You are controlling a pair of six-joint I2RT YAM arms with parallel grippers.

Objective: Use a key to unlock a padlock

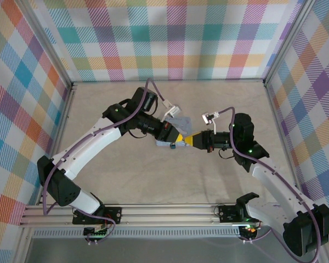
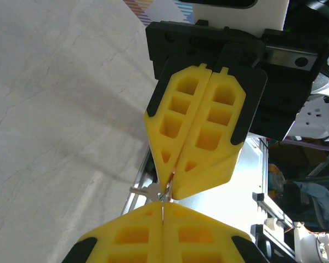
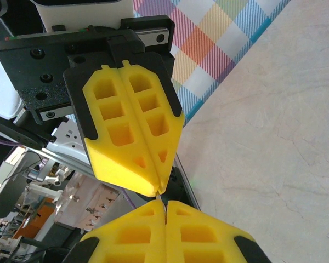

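Handing key [image 2: 152, 192] from left to right, likely: left gripper [image 2: 163, 211], right gripper [image 2: 172, 189] both pinched closed, tip-to-tip at key; next left opens and backs off, leaving key with right.

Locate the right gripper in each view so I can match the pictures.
Top external: right gripper at centre, yellow tips pointing left.
Left wrist: right gripper upper centre, tips pointing down.
Right wrist: right gripper at bottom edge, tips pointing up.
Shared landmark: the left gripper, facing it tip to tip.
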